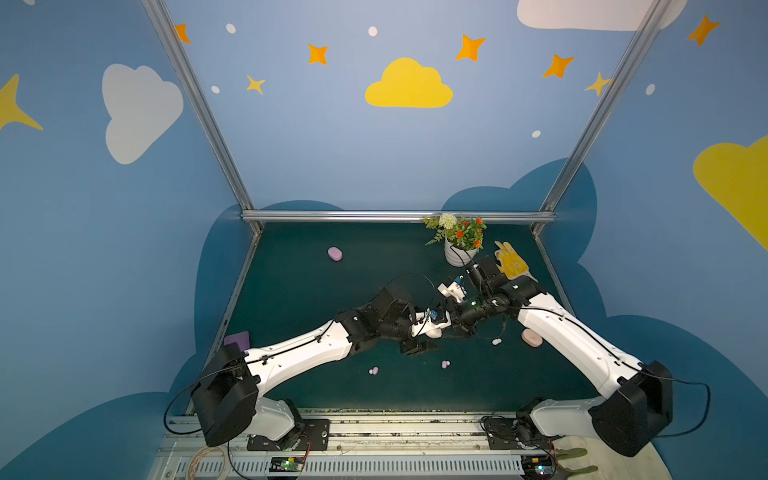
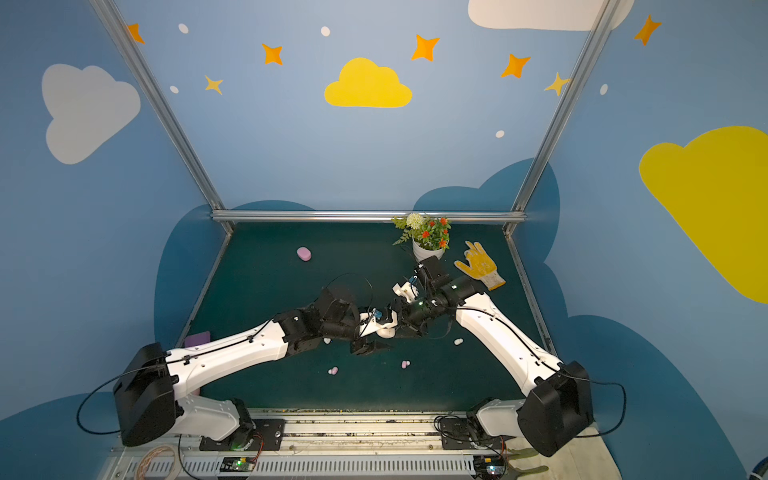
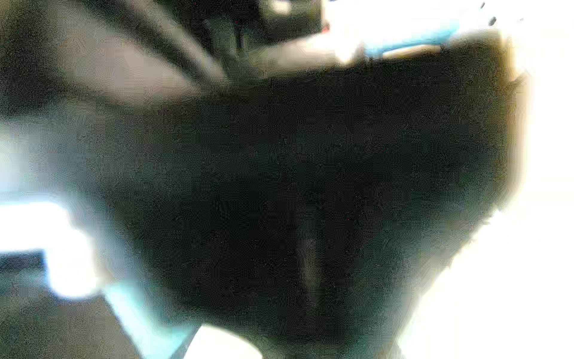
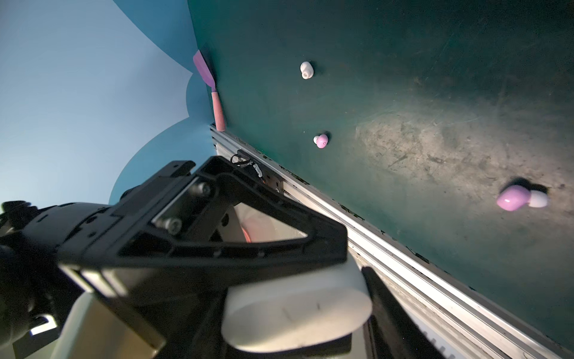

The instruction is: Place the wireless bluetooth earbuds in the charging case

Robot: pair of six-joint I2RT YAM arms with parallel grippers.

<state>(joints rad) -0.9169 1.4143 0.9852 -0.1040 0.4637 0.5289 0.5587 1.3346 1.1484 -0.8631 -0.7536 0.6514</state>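
Note:
A white charging case (image 4: 295,310) is held above the green mat (image 1: 316,299) in the middle, and my right gripper (image 1: 449,328) is shut on it. My left gripper (image 1: 428,341) meets it from the left. One of its black fingers (image 4: 236,245) lies against the case; the other is hidden, and the left wrist view is a dark blur. Loose earbuds lie on the mat: a lilac one (image 1: 374,370), another lilac one (image 1: 445,364) and a white one (image 1: 496,341). A further white bud (image 2: 327,340) shows by the left arm.
A lilac case (image 1: 335,253) lies at the back left and a peach-pink case (image 1: 532,337) beside the right arm. A potted plant (image 1: 459,241) and a yellow glove (image 1: 511,262) stand at the back right. A purple object (image 1: 237,340) sits at the mat's left edge.

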